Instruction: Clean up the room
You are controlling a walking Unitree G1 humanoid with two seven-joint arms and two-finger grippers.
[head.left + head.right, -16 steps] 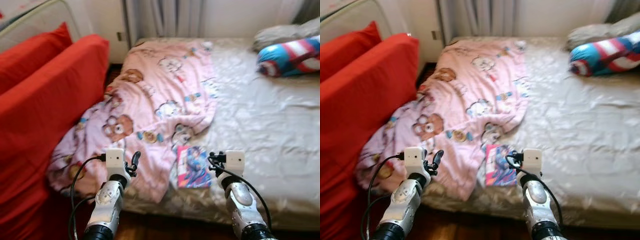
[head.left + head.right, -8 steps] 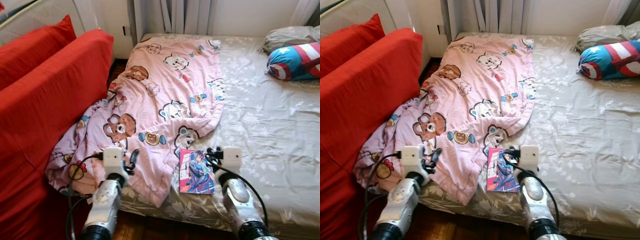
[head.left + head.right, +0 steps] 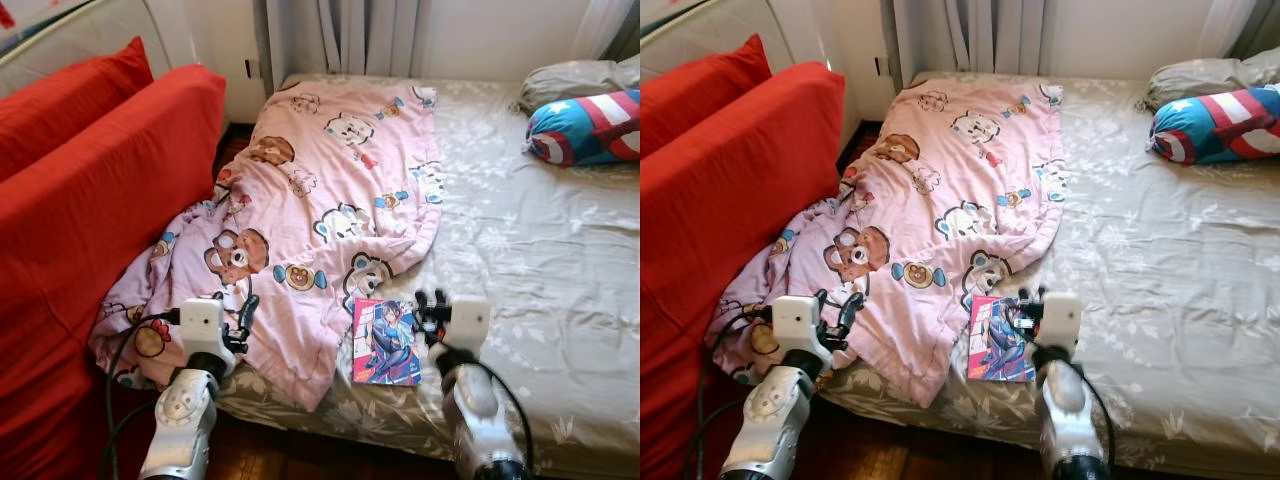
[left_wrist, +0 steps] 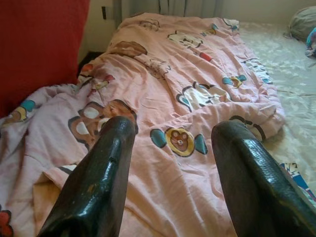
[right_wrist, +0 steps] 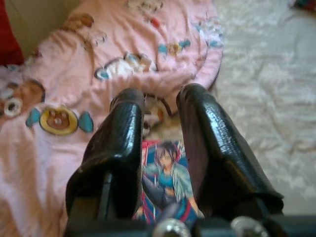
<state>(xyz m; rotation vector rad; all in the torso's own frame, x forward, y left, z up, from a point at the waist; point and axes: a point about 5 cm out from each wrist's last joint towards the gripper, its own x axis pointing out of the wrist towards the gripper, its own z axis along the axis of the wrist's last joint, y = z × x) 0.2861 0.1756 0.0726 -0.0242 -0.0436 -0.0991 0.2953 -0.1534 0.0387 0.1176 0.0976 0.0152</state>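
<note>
A pink cartoon-print blanket (image 3: 320, 200) lies rumpled along the left side of the bed, its lower end hanging off the corner. A comic book (image 3: 385, 340) with a colourful cover lies flat on the grey floral sheet (image 3: 540, 260), just right of the blanket's edge. My right gripper (image 3: 428, 302) hovers at the book's right edge, narrowly open, and the right wrist view shows the book (image 5: 165, 180) between its fingers (image 5: 123, 128). My left gripper (image 3: 246, 308) hangs over the blanket's lower left part, open wide and empty, with the blanket (image 4: 187, 98) ahead of it.
A red sofa (image 3: 90, 190) stands close along the bed's left side. A blue, red and white star cushion (image 3: 585, 125) and a grey pillow (image 3: 570, 75) lie at the bed's far right. Curtains (image 3: 370, 35) hang behind. Dark wooden floor (image 3: 300, 462) runs below the bed edge.
The camera has moved and the blur has cleared. My left arm has drifted a little left and up over the blanket. My right gripper stays beside the book.
</note>
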